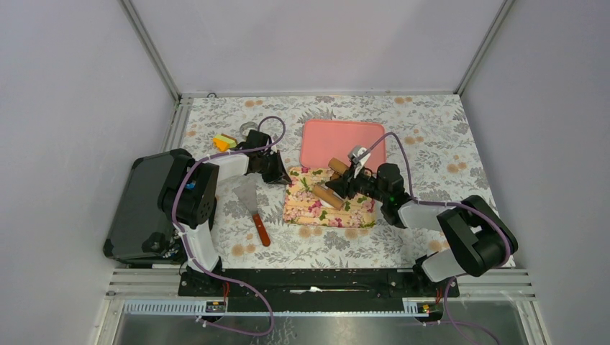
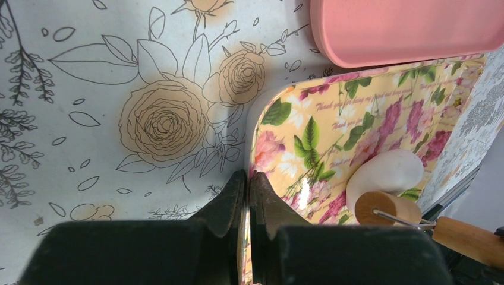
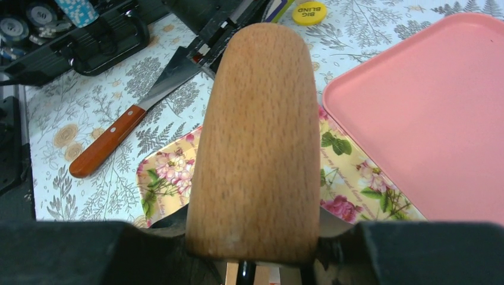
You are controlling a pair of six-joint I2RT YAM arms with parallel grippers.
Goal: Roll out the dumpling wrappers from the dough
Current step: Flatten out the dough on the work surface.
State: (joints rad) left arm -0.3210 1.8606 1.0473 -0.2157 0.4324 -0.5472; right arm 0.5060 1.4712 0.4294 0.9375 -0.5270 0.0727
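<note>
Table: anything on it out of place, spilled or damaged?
Nothing spilled or damaged. One oddity: a yellow BIG BLIND chip lies on the tablecloth left of the pink tray, unrelated to this job. The right hand holds the rolling pin; the left hand pinches the floral mat at its corner.

Overhead camera looks down; close wrist cameras share the floral mat (image 2: 368,113).

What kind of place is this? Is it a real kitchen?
Probably not a home kitchen, more a robot test booth: plain grey walls, a wooden rolling pin, white dough on a floral board, a pink tray.
</note>
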